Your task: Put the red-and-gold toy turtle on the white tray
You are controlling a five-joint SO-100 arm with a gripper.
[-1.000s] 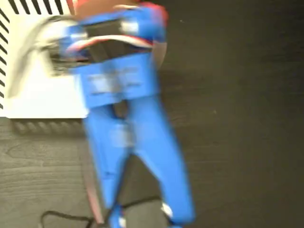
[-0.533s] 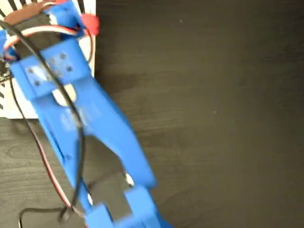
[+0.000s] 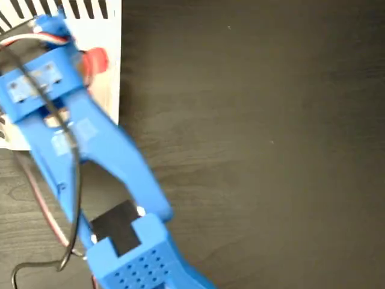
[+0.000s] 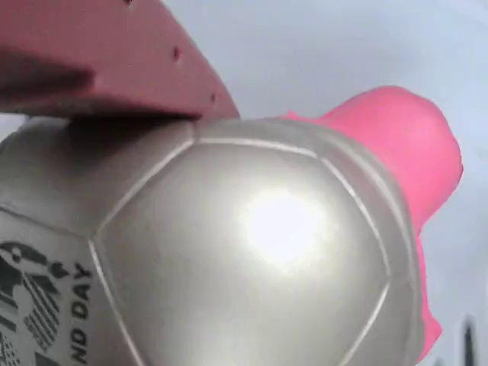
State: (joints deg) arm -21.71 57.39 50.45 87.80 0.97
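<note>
Red-and-gold toy turtle (image 4: 252, 252) fills almost the whole wrist view: a domed, shiny shell with raised seams between its plates and a bright glare spot near the middle. A black printed mark sits at the lower left of the shell, with the letters "ND DAY" readable beside it. The coral head or a foot (which of the two cannot be told from this close) juts out to the upper right of the shell, so the turtle's long axis runs roughly from lower left to upper right in that view. A dull red gripper finger (image 4: 99, 61) lies flat against the top left of the shell, touching it; the opposite finger is out of sight, so a full grip on the shell cannot be confirmed from the pictures. Behind the turtle the background is plain pale white.

From the fixed view, the blue arm (image 3: 90, 150) stretches diagonally from the bottom edge up to the top left, with a black cable (image 3: 66, 180) and thinner wires running along it. Its far end hangs over the white tray (image 3: 111, 90), whose black stripes show along the top edge. A small coral-red part of the turtle peeks out just right of the arm's end, over the tray near its right edge. The dark wood-grain table (image 3: 258, 150) takes up the rest.
</note>
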